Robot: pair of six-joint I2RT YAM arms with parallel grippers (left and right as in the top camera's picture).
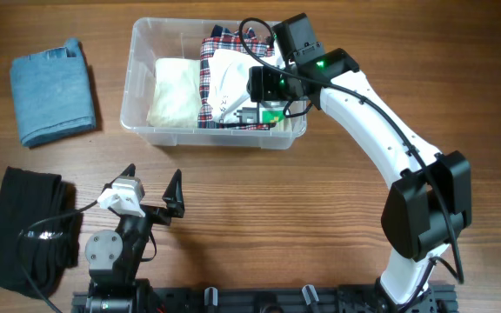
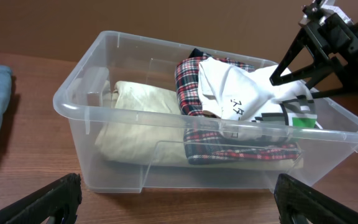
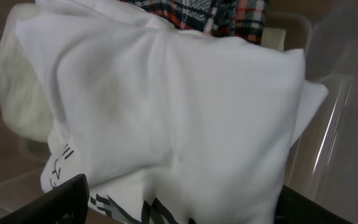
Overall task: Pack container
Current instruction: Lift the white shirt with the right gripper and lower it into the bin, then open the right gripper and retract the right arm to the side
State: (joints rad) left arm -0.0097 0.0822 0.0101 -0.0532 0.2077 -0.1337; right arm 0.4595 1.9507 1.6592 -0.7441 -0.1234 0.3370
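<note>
The white garment covers most of the plaid garment, and its print is too small to read.

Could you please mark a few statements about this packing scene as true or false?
1. The blue cloth lies inside the container. False: the blue cloth lies on the table, left of the container.
2. The white garment lies on the plaid garment. True.
3. The left tool grips the black cloth. False: it is open and empty; the black cloth lies beside it.
4. The right tool is over the container. True.
</note>
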